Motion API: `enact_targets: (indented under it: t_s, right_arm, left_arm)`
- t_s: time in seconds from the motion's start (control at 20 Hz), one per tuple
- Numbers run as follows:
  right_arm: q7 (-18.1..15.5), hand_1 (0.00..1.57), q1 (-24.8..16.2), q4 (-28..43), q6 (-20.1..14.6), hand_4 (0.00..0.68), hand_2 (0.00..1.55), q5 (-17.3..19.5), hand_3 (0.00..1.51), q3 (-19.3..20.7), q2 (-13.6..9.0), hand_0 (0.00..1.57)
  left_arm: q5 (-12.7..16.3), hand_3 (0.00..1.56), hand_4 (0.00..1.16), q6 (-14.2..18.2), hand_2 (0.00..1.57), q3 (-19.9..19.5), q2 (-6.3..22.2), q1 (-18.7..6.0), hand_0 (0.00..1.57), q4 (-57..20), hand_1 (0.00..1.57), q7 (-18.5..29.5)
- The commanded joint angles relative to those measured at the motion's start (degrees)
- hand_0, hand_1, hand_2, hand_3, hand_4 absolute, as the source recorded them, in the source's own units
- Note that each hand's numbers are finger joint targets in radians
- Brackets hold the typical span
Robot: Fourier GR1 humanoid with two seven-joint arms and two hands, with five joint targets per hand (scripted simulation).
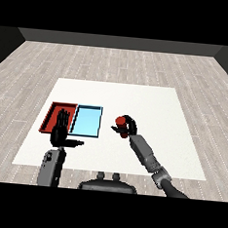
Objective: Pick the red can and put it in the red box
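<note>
The red can (119, 121) sits inside the curled fingers (133, 123) of the right hand (128, 128), right of the light blue tray (86, 121). The left hand (60, 131), fingers straight, hangs over the red tray (53, 114) on the white counter (151, 104).

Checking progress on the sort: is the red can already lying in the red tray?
No. The red can is in the curled right hand, to the right of the light blue tray, well apart from the red tray.

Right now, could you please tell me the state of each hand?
Left hand: open, fingers straight, holding nothing.
Right hand: shut on the red can, fingers curled round it.
</note>
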State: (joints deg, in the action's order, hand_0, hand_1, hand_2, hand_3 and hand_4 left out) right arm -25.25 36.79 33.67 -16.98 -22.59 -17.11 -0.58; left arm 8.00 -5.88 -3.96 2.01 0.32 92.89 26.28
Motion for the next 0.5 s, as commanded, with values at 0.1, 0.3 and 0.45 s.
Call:
enact_targets:
  t_s: [0.1,0.3,0.45]
  right_arm:
    - [-2.96,1.54,-6.44,9.13,-1.18,0.586,1.47,3.20,1.38,0.42,-0.76,1.54]
    - [5.06,1.54,-5.09,19.65,-3.74,0.582,1.46,3.77,1.38,0.47,-2.19,1.54]
    - [2.57,1.52,-5.15,19.31,-1.88,0.608,1.46,5.70,1.38,2.27,-2.48,1.52]
  left_arm:
    - [1.24,0.00,0.00,-0.66,0.00,-0.32,-0.15,0.48,0.00,0.30,0.00,0.24]
    - [-2.14,0.00,0.00,-0.56,0.00,2.42,-1.10,2.46,0.00,-1.13,0.00,3.15]
    - [-2.01,0.00,0.00,0.45,0.00,1.50,-0.31,-1.67,0.00,-2.19,0.00,0.37]
